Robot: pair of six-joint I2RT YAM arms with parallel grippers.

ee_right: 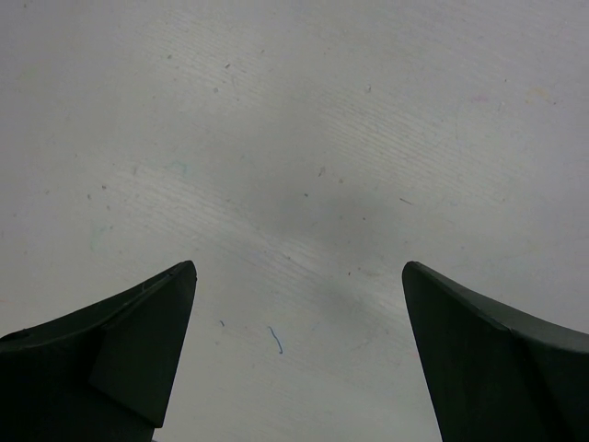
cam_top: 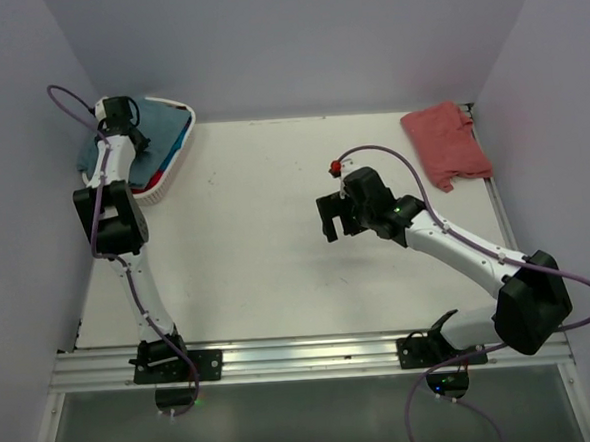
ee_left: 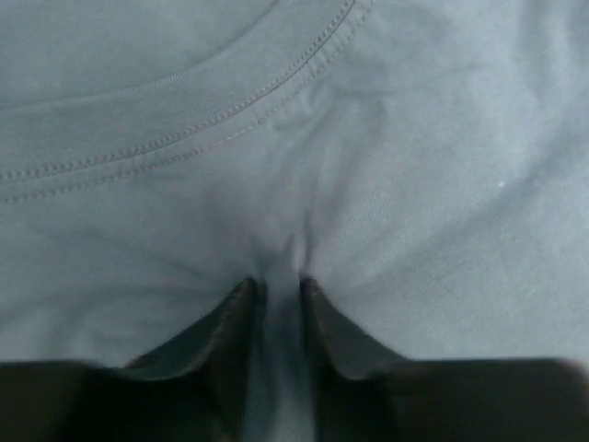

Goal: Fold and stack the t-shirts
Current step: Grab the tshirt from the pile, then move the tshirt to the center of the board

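A large slate teal-blue t-shirt (cam_top: 166, 123) lies on top of the pile in the white basket (cam_top: 183, 153) at the back left. My left gripper (cam_top: 118, 114) is down in that basket. In the left wrist view the teal-blue t-shirt (ee_left: 414, 184) fills the frame, its stitched hem running across the top, and my left gripper (ee_left: 279, 285) has its jaws closed on a ridge of that cloth. A salmon-red t-shirt (cam_top: 445, 142) lies folded at the back right corner. My right gripper (cam_top: 330, 219) hovers open over bare table (ee_right: 304, 138) with nothing between its fingers (ee_right: 147, 341).
Slivers of bright blue cloth (cam_top: 177, 146) and red cloth (cam_top: 156, 177) show under the teal one inside the basket. Purple walls close in on the left, back and right. A metal rail (cam_top: 303, 356) runs along the near edge.
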